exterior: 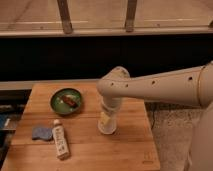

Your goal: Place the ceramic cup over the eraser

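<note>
One white labelled bottle (pixel 60 142) lay nearest on the wooden table (pixel 131 150), in front of the green bowl (pixel 56 104), with a blue-grey cloth lump (pixel 42 133) just beside it on the bowl's near left. To the right of the bowl and a little nearer than it, the gripper (pixel 108 119) pointed straight down from the pale arm (pixel 160 87) onto the ceramic cup (pixel 107 129), whose base was at or very close to the tabletop. Whether the gripper was clasping the cup or had let it go could not be told. The eraser was not visible anywhere. It was probably hidden beneath the cup or behind the gripper, which would put the task near its end. To finish well, the cup would need to sit flat and level on the wood, fully enclosing the eraser, before any release. The lift-off after that should be straight up, so the cup was not dragged or tipped toward the bowl. Farther back, the bowl held a small brown item (pixel 70 100).
</note>
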Robot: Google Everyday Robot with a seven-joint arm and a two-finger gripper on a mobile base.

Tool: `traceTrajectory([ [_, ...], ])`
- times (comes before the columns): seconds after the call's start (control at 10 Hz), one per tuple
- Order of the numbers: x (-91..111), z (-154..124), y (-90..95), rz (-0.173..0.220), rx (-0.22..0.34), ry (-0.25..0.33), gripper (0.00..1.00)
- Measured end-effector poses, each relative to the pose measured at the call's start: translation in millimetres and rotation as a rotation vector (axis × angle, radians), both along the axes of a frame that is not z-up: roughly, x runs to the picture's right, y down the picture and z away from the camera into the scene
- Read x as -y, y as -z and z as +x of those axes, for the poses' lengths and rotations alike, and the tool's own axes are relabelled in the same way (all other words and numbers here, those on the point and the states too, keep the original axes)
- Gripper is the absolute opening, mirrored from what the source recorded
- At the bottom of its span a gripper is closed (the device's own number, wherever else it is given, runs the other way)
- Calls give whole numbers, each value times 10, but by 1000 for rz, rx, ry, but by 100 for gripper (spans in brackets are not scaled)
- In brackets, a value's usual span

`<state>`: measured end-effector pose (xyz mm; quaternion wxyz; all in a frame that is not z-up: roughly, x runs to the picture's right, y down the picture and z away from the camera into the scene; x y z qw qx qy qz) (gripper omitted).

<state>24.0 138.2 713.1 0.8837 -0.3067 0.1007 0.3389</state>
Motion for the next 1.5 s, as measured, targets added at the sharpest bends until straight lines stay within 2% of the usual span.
traceTrajectory([
  [0.2,0,-2,0,0,0,0,0],
  [0.3,0,-2,0,0,0,0,1],
  [0.6,0,-3,0,0,1,0,26],
  [1.1,-5,-3,-4,-1,1,0,77],
  [1.2,-5,-3,-3,-1,0,0,80],
  [1.5,-4,-3,-3,-1,1,0,80],
])
